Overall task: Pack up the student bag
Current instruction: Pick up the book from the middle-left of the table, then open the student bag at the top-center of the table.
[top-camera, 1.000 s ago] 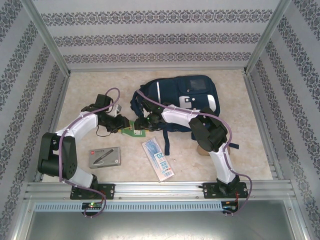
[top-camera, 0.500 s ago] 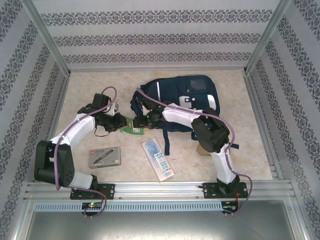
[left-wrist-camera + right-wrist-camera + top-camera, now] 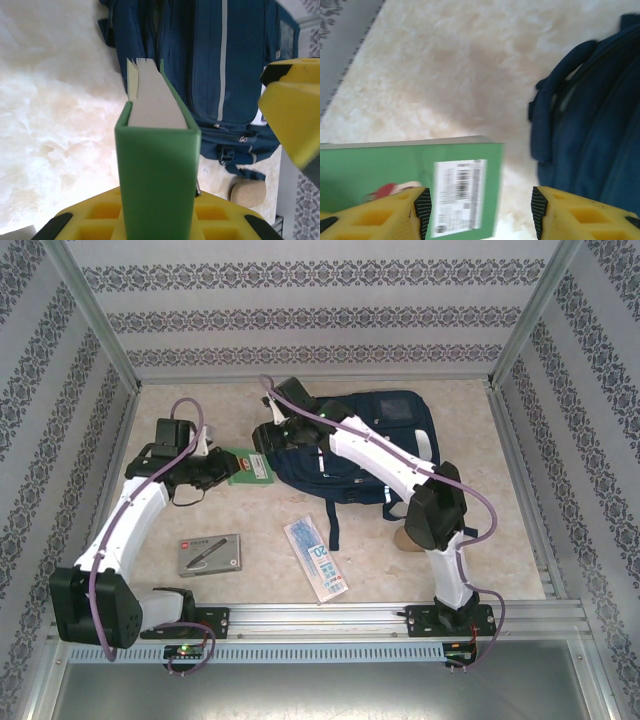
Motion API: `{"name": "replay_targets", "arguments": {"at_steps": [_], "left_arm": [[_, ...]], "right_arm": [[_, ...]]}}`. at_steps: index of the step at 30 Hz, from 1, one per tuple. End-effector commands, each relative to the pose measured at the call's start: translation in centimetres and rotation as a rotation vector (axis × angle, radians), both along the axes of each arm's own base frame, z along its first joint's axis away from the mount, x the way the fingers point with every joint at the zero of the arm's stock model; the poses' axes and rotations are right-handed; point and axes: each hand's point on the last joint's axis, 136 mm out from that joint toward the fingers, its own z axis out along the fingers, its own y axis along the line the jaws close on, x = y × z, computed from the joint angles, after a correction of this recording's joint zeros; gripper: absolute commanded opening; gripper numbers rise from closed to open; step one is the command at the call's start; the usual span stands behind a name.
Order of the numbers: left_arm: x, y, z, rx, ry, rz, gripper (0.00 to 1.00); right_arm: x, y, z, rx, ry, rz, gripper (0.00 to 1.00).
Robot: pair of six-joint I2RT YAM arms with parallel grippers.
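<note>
Tabletop [image 3: 490,540], left end effector [image 3: 215,470] clamping green book [image 3: 248,466], right end effector [image 3: 272,435] spread beside student bag [image 3: 400,415]

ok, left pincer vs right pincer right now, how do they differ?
Left pincer is shut on the green book; right pincer is open and empty. Left pincer is over the table beside the student bag; right pincer hangs at the bag's edge. Both have yellow fingers.

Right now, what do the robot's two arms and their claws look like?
The left arm and right arm have white shells with black joints and bases, and a purple cable loops along each. The left claw and right claw have yellow fingers with recessed pockets; the right's tips carry black ribbed pads.
</note>
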Motion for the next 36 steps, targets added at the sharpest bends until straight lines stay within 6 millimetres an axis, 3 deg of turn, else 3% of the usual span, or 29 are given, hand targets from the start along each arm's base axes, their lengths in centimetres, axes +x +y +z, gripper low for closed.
{"name": "replay_targets", "arguments": {"at_steps": [1, 8, 21, 27, 31, 36], "left_arm": [[0.1, 1.5, 2.6, 0.002, -0.058, 0.077, 0.00], [-0.6, 2.2, 3.2, -0.015, -0.069, 0.120, 0.00], [-1.3, 2.3, 3.3, -0.024, -0.066, 0.125, 0.00], [-1.4, 2.3, 3.2, -0.026, -0.066, 0.128, 0.00], [-1.4, 2.3, 3.1, -0.032, -0.065, 0.131, 0.00], [-1.2, 2.4, 3.2, -0.041, -0.080, 0.146, 0.00]], "right_arm": [[2.1, -3.5, -4.4, -0.243, -0.006, -0.046, 0.56], [5.3, -6.0, -6.9, -0.363, -0.010, -0.103, 0.52], [6.2, -7.6, -14.5, -0.584, 0.025, -0.130, 0.54], [5.8, -8.4, -16.7, -0.688, 0.017, -0.129, 0.27], [5.8, -8.5, -15.7, -0.680, 0.001, -0.136, 0.00], [6.0, -7.7, -10.4, -0.577, -0.065, -0.156, 0.00]]}}
